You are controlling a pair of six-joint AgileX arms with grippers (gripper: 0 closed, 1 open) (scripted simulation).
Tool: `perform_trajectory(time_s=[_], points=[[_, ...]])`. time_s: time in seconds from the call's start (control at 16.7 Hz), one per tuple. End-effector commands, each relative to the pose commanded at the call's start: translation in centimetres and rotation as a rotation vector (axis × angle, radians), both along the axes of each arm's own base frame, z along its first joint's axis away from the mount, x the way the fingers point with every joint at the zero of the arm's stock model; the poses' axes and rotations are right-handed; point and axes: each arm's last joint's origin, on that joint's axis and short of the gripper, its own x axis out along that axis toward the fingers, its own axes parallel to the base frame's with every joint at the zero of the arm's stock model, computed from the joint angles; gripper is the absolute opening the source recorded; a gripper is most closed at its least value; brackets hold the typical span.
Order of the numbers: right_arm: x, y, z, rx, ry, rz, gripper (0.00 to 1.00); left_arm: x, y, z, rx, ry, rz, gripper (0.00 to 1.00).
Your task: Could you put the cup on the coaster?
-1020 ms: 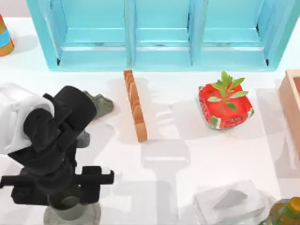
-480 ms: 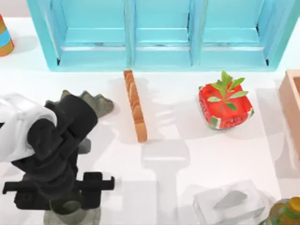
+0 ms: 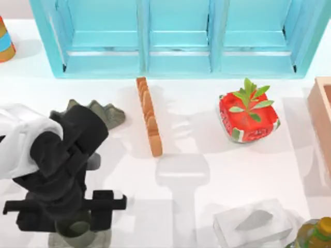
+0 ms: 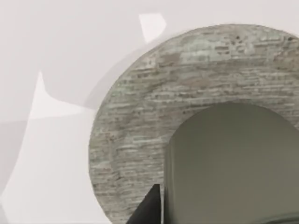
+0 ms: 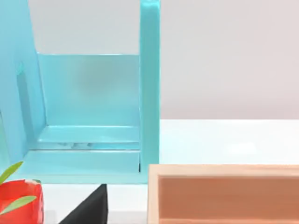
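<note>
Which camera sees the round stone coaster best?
The left wrist view: the coaster spreads wide there, its speckled top plain, with the cup over it. In the top view just its edge peeks from under the left gripper.

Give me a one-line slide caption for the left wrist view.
Left wrist view: the grey cup over the speckled coaster, one dark finger beside it.

Dull grey cup (image 4: 233,163) upright on speckled grey coaster (image 4: 140,126); front-left table.
</note>
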Motion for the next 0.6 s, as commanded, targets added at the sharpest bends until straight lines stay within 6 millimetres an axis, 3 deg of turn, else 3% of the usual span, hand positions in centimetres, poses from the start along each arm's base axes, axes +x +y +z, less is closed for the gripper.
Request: perform_trajectory(time_s=[0.24, 0.6], points=[[0.00, 0.00, 0.00, 0.000, 0.000, 0.000, 1.00, 0.00, 0.00, 0.00, 0.000, 0.000, 0.000, 0.98], [0.00, 0.00, 0.00, 0.000, 0.000, 0.000, 1.00, 0.00, 0.00, 0.00, 0.000, 0.000, 0.000, 1.00]])
